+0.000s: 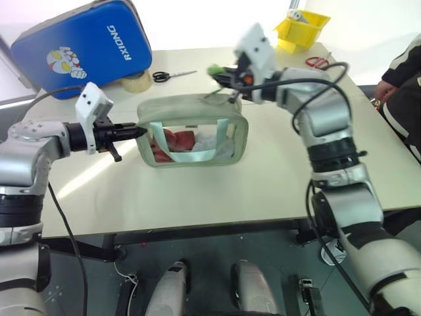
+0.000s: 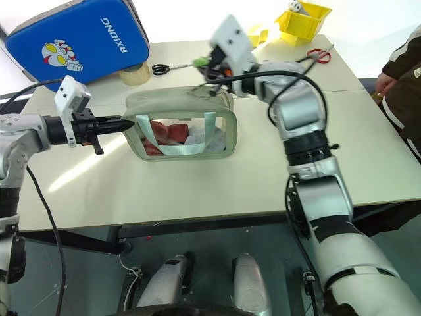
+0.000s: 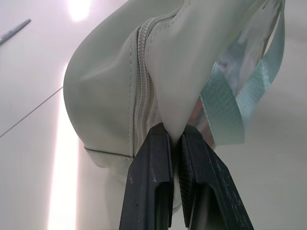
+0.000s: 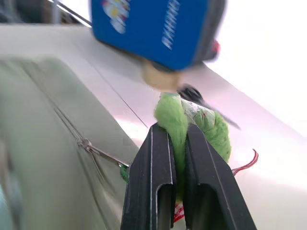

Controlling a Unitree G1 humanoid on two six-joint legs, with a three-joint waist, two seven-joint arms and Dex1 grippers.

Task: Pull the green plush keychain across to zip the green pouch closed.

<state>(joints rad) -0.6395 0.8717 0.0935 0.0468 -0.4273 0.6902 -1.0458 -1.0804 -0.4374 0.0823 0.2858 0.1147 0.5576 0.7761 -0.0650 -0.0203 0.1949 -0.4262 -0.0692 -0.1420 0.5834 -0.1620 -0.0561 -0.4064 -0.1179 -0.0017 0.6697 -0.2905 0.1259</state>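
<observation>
The green pouch (image 1: pixel 191 131) stands on the table (image 1: pixel 276 178), its clear front and mint ribbon handle facing me, pink and white contents showing inside. My left gripper (image 1: pixel 139 131) is shut on the pouch's left end; in the left wrist view its fingers (image 3: pixel 153 177) pinch the pale fabric (image 3: pixel 115 81) beside the zipper. My right gripper (image 1: pixel 220 72) is above the pouch's right top corner, shut on the green plush keychain (image 1: pixel 214 68). In the right wrist view the lime plush (image 4: pixel 177 120) sits squeezed between the fingers (image 4: pixel 153 177), and a thin metal link runs from it to the zipper slider (image 4: pixel 85 143).
A big blue cartoon-printed case (image 1: pixel 82 46) leans at the back left. A tape roll (image 1: pixel 137 81) and black scissors (image 1: pixel 172 75) lie behind the pouch. A yellow bin (image 1: pixel 301 29) and red scissors (image 1: pixel 317 62) are at the back right. A person's sleeve (image 1: pixel 401 85) shows at the right edge.
</observation>
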